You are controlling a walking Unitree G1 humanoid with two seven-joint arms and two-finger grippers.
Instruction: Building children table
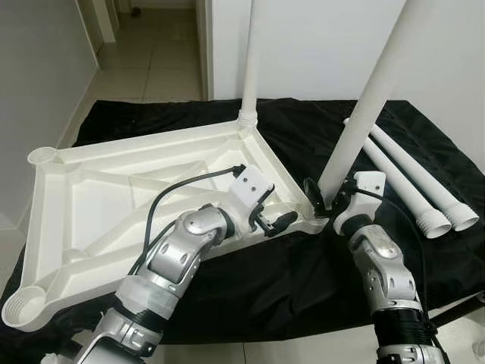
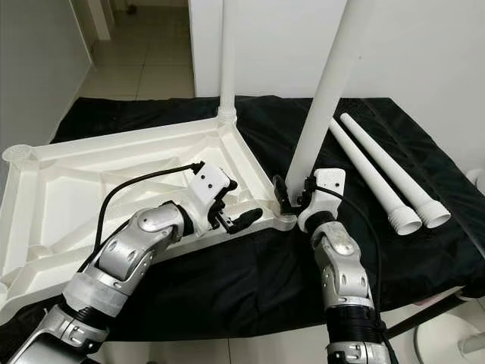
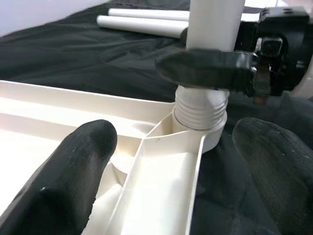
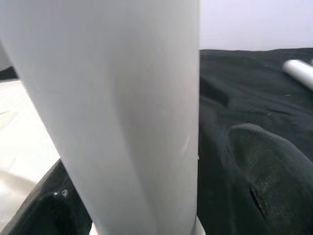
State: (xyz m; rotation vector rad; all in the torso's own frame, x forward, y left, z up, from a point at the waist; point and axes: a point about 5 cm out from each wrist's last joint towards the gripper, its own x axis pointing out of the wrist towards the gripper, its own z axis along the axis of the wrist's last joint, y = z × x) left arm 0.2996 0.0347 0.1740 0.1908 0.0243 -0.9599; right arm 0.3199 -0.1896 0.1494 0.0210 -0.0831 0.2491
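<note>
- Right tool (image 1: 324,199), at 5 o'clock in the head views: its black fingers (image 3: 205,68) are open around the white leg (image 1: 364,106) just above the threaded end (image 3: 200,108). The leg is leaning toward 1 o'clock rather than standing plumb; turning it at this tilt is likely to cross the thread or jam it.
- Left tool (image 1: 269,218), at 6 o'clock: its fingers are standing spread and grasping nothing, straddling the tabletop's near rim beside the corner socket (image 3: 195,132). If the tabletop is not being pressed down, the twist may be swinging it across the black cloth (image 1: 250,280).
- Upturned white tabletop (image 1: 98,205), from 9 o'clock to centre: lying underside up; the near-left edge is overhanging the cloth and may tip.
- Fitted leg (image 1: 248,61), at 12 o'clock: upright in the far corner.
- Two loose legs (image 1: 413,186), at 2 o'clock: lying side by side; a jolt may be setting them rolling.
</note>
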